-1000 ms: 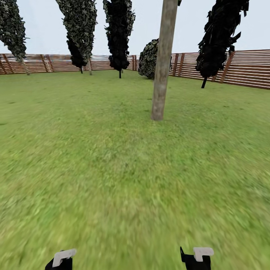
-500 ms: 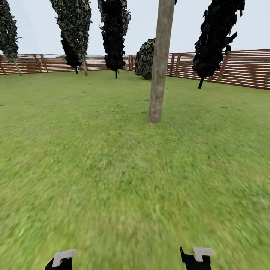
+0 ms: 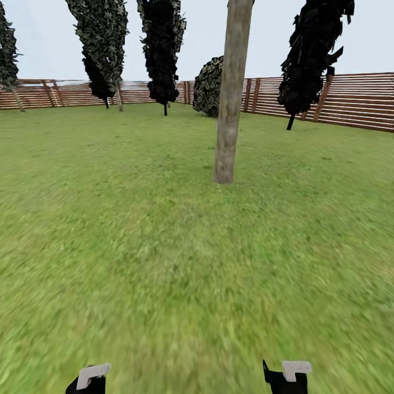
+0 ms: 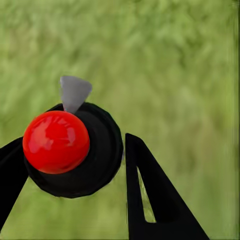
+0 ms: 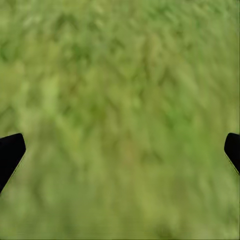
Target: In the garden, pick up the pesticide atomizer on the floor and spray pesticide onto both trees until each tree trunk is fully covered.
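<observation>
The floor is blurry green grass with no hard edges in its texture. One tree trunk stands upright on the lawn ahead, slightly right of centre: a smooth, branchless cylinder, mottled grey-beige and brown, its top cut off by the upper edge of the head view. Behind it, a brown fence of horizontal wooden slats borders the garden. Dark column-shaped leafy trees stand just in front of the fence.

In the left wrist view, the left gripper has its two black fingers closed around the pesticide atomizer. The atomizer shows a round black body, a glossy red spherical cap and a small grey wedge-shaped nozzle. The body sits between the fingers, touching both, above the grass.

In the right wrist view, the right gripper is spread wide. Its black fingertips appear at opposite edges, with bare grass between them.

The trunk is well apart from both grippers.
</observation>
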`<state>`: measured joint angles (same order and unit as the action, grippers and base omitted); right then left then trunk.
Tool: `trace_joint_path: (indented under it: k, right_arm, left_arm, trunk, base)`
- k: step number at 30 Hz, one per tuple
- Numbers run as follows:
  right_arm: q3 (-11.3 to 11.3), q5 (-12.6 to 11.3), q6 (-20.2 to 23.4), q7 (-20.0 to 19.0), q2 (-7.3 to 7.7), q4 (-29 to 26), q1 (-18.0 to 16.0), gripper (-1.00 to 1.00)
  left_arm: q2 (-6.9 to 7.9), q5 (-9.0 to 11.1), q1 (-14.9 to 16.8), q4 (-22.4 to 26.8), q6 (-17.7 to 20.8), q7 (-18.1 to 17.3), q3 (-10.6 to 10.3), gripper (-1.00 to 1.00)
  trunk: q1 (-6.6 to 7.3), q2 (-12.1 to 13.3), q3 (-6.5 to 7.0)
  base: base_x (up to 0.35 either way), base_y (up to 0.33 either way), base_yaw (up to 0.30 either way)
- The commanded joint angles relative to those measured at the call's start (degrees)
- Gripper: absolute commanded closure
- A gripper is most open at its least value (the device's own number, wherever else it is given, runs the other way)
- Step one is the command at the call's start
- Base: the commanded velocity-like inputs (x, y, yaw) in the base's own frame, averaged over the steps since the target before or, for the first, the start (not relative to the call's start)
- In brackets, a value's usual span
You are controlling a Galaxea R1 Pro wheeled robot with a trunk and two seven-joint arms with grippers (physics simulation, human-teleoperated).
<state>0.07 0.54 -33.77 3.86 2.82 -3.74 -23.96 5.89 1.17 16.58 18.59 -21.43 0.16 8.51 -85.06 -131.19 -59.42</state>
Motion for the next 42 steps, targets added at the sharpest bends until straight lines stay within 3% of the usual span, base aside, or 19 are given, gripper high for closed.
trace_joint_path:
  k: [1,22,42]
  right_arm:
    - [0.03,0.07,-0.15,0.19,0.0,0.05,-0.03,-1.0]
    - [0.02,0.01,-0.15,0.24,0.09,0.05,-0.03,-1.0]
    - [0.03,0.03,-0.15,0.23,0.0,0.05,-0.03,-1.0]
  left_arm:
    - [0.0,0.1,0.03,-0.04,-0.19,0.01,0.02,1.0]
    - [0.0,-0.01,0.03,-0.04,-0.19,0.01,0.02,1.0]
    - [0.0,0.06,0.03,-0.02,-0.19,0.01,0.02,1.0]
  trunk:
    - [-0.02,-0.02,-0.04]
    - [-0.02,-0.02,-0.01]
    - [-0.02,-0.02,0.88]
  base:
    - [0.338,0.0,-0.022]
    - [0.339,0.0,-0.005]
    - [0.339,0.0,-0.165]
